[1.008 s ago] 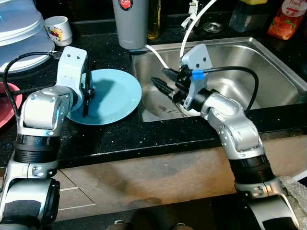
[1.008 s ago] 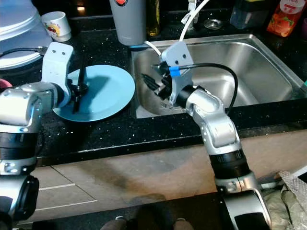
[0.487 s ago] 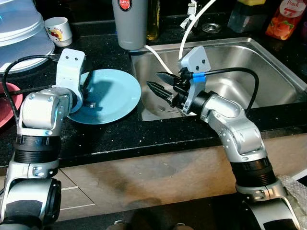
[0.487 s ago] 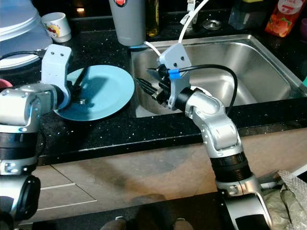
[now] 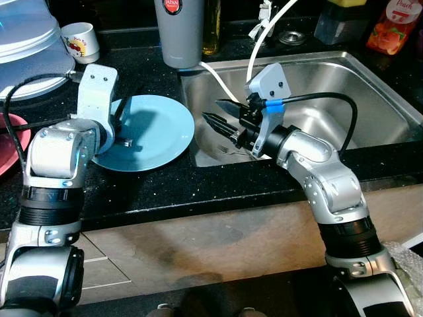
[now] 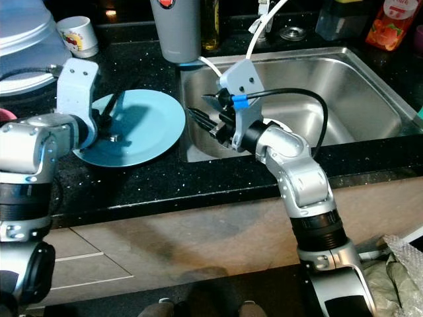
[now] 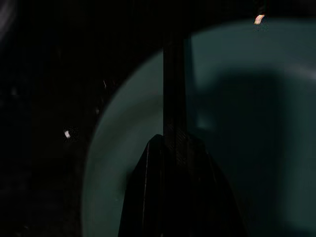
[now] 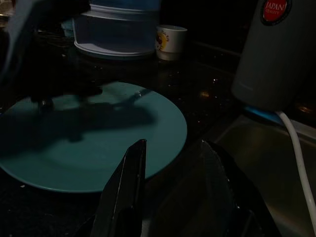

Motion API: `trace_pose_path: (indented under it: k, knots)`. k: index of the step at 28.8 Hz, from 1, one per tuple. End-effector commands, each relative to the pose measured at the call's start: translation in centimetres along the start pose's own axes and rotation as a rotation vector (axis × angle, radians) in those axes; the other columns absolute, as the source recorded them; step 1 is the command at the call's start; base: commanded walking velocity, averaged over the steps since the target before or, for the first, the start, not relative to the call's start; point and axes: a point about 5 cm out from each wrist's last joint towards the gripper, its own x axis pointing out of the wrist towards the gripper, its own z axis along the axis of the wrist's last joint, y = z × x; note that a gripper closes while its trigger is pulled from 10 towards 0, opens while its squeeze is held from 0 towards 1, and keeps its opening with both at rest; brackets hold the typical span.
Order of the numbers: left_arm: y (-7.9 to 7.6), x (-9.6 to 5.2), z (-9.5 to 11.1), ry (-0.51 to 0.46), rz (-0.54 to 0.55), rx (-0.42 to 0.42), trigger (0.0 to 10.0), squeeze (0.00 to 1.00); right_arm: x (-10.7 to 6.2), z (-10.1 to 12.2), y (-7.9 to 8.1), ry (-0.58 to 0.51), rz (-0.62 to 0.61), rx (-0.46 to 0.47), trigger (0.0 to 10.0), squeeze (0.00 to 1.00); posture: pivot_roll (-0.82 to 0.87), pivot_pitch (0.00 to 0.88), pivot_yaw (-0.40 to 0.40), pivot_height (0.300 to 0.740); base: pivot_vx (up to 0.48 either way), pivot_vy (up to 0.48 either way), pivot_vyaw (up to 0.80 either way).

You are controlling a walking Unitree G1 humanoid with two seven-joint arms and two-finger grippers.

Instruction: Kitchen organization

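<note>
The left claw (image 5: 121, 117) hangs over the blue plate (image 5: 155, 135) on the worktop (image 5: 165, 181); whether it is spread is unclear. Beside the plate, the right claw (image 5: 220, 119) is spread over the sink (image 5: 370, 86).

Surface (image 5: 158, 185): black stone look, polished, with fine pale specks. Sink (image 5: 370, 86): brushed steel, dull sheen, soft reflections. Plate (image 5: 155, 132): teal, smooth, glazed or plastic, cannot tell which. Tumbler (image 5: 180, 30): grey, matt, smooth. Cup (image 5: 80, 41): white, glossy, printed. Hose (image 5: 264, 36): white, smooth plastic. Arms (image 5: 324, 178): silver, satin metal look, with black ribbed bands. Right hand (image 5: 217, 113): fingers matt black. Cabinet front (image 5: 218, 238): pale brown, matt.
</note>
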Motion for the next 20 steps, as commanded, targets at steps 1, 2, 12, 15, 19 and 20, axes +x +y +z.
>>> trace_pose_path:
  k: [1, 2, 12, 15, 19, 20]
  knots:
    - [0.1, -0.9, 1.4, -0.045, -0.036, 0.045, 0.0, 0.0, -0.1, 0.4, 0.0, -0.015, 0.007, 0.001, 10.0, 0.0, 0.02, 0.119, 0.021, 0.74, 0.0, 0.0, 0.0]
    - [0.4, -1.5, 1.8, -0.043, -0.065, 0.085, 0.0, 0.0, -0.1, 0.5, 0.0, -0.015, 0.006, 0.003, 10.0, 0.0, 0.02, 0.121, 0.02, 0.74, 0.0, 0.0, 0.0]
    - [1.9, -3.7, 2.3, -0.032, -0.201, 0.31, 10.0, 0.0, 0.0, 0.3, 0.4, -0.005, 0.044, 0.009, 10.0, 0.0, 0.03, 0.121, 0.012, 0.74, 0.0, 0.0, 0.0]
    - [2.0, -3.9, 2.1, -0.023, -0.22, 0.34, 10.0, 0.0, 0.1, 0.2, 0.7, -0.002, 0.066, 0.009, 10.0, 0.0, 0.03, 0.12, 0.011, 0.74, 0.0, 0.0, 0.0]
    - [1.8, -3.9, 1.7, -0.003, -0.232, 0.351, 10.0, 0.0, 0.1, 0.2, 0.8, 0.001, 0.071, 0.008, 10.0, 0.0, 0.03, 0.118, 0.01, 0.74, 0.0, 0.0, 0.0]
    - [1.6, -3.9, 1.6, 0.009, -0.244, 0.348, 10.0, 0.15, 0.1, 0.2, 0.7, 0.001, 0.069, 0.007, 10.0, 0.0, 0.02, 0.117, 0.011, 0.74, 0.0, 0.0, 0.0]
